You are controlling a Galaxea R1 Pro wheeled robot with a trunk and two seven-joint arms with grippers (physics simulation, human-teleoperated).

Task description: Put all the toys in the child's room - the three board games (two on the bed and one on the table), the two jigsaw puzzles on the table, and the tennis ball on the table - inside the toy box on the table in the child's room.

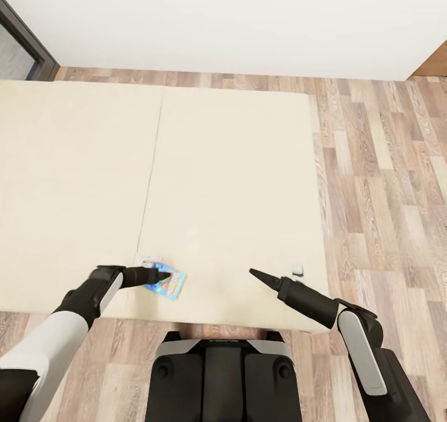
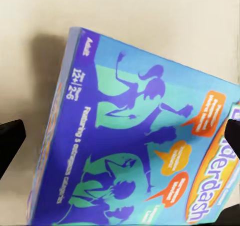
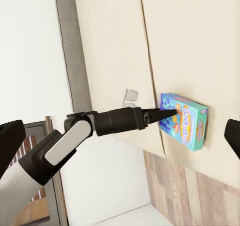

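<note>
So the bright blue cardboard board game box (image 1: 166,282) is lying flat near the front edge of the cream bed mattress (image 1: 230,179), right beside a small white thing (image 1: 148,259) I can't identify. The left gripper (image 1: 162,277) is sitting at the box with its fingers spread wide either side, probably lining up a grab across it. Nothing's clamped yet. The right gripper (image 1: 256,274) is hanging over bare mattress well apart, fingers wide and empty, likely just keeping clear.
</note>
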